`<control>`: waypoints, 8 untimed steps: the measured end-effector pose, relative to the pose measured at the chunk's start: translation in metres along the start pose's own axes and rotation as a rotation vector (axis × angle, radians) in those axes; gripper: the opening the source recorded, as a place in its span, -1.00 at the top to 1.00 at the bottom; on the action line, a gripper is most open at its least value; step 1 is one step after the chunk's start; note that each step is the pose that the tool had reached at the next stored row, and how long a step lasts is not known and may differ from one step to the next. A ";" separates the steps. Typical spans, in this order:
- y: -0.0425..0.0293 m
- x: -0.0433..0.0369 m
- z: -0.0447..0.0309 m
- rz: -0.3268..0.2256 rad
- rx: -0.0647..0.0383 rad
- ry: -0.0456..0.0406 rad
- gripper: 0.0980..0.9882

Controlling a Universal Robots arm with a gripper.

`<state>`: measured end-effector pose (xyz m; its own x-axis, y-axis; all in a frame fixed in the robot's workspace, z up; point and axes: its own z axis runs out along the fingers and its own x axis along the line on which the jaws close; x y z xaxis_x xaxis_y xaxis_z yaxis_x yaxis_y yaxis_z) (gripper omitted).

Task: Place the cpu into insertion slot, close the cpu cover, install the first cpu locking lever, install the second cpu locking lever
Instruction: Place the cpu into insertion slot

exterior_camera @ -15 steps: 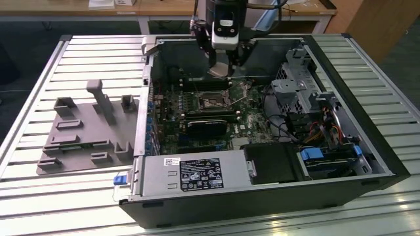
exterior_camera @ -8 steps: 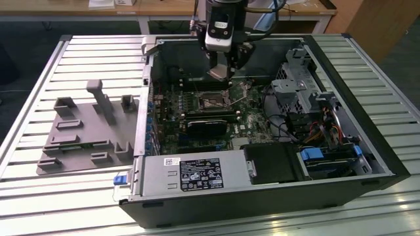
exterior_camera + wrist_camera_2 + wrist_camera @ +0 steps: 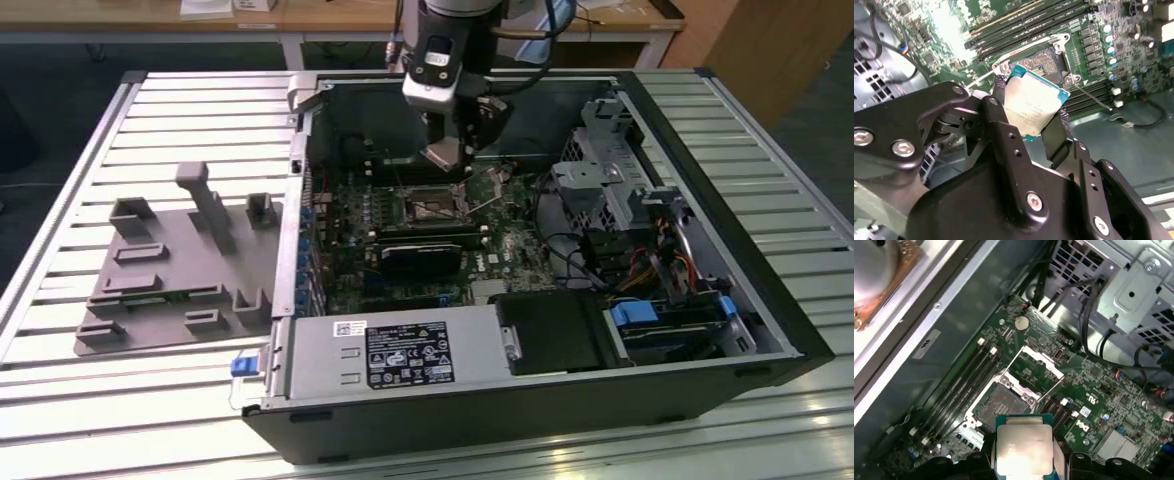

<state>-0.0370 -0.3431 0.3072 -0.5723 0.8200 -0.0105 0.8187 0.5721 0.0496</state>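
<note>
small flat square silver-beige cpu [image 3: 1023,447]: clamped by opposite edges in black two-finger claw [image 3: 1031,107], hovering over green motherboard [image 3: 1094,380]. square dark silver-rimmed insertion slot [image 3: 1001,406]: uncovered, directly beyond claw tips, not touching, near motherboard's middle.

The arm [image 3: 441,40] is silver-grey with a black panel, a thin cable [image 3: 396,40] running beside it. The gripper [image 3: 1031,102] is matte black — angular linked bars, two narrow fingers [image 3: 1055,140] — studded with shiny silver socket screws [image 3: 1035,201] and small round holes.
</note>
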 end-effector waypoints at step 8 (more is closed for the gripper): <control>-0.0005 0.0002 0.0075 0.136 0.001 -0.0070 0.01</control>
<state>-0.0371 -0.3431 0.2997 -0.4560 0.8899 -0.0108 0.8886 0.4559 0.0496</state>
